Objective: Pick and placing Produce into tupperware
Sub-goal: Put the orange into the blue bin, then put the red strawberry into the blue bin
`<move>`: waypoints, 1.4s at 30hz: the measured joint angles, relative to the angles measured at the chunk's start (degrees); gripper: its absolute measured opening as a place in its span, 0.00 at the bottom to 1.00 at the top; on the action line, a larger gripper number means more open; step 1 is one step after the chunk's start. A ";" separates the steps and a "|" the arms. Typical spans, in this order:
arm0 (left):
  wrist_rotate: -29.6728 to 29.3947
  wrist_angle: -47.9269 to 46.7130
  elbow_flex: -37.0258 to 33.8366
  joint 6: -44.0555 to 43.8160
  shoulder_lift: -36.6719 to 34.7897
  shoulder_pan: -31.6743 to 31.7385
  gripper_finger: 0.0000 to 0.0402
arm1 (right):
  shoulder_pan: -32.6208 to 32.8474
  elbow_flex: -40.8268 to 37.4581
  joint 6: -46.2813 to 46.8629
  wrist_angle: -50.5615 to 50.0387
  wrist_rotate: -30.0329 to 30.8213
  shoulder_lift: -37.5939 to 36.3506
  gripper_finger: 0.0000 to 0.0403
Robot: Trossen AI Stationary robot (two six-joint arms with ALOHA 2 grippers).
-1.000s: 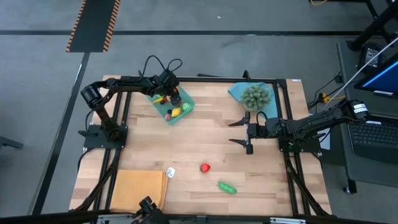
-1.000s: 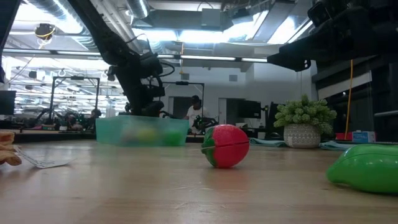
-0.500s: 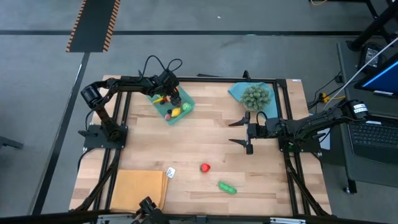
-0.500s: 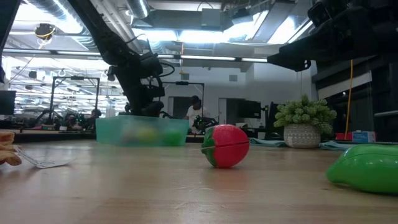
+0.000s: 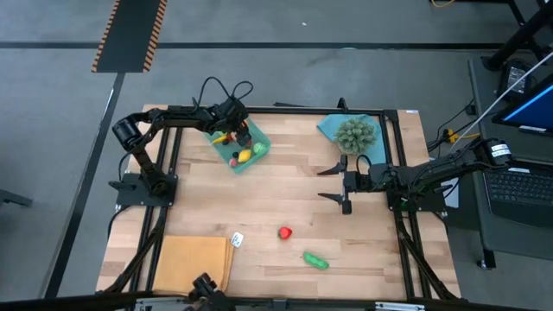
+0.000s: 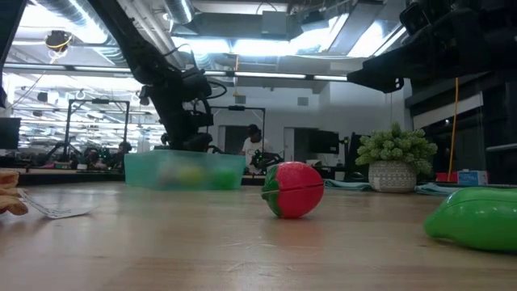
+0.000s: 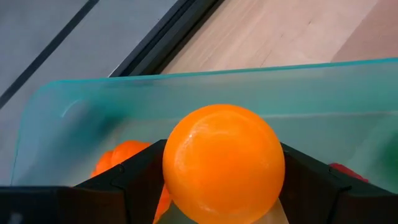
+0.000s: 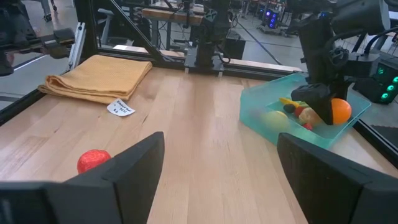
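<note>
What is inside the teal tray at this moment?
The teal tray holds a yellow piece, a small red piece and other produce. The left gripper, with an orange ball between its fingers, covers the rest.

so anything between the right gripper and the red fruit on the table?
Nothing visible. The right gripper, open, hovers over bare wood; the red fruit sits alone nearer the front edge, with the green piece off to one side, beyond it.
</note>
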 joint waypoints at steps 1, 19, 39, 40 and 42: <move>-0.01 0.00 0.00 0.03 0.00 -0.19 0.65 | 0.00 0.00 0.01 0.00 0.00 0.00 0.77; 1.98 -0.90 -0.02 0.72 -0.26 -0.89 0.75 | 0.00 0.00 0.03 -0.02 -0.04 0.00 0.77; 2.45 0.42 -6.79 1.02 -22.13 -11.81 0.75 | 0.02 -0.01 -0.10 -1.50 -0.07 0.02 0.77; 2.45 1.73 -8.28 0.48 -23.34 -13.09 0.75 | 0.02 0.00 -0.10 -1.51 -0.07 0.02 0.77; 2.45 4.46 -10.86 -0.79 -25.53 -15.69 0.74 | 0.02 0.00 -0.13 -1.72 -0.07 0.02 0.77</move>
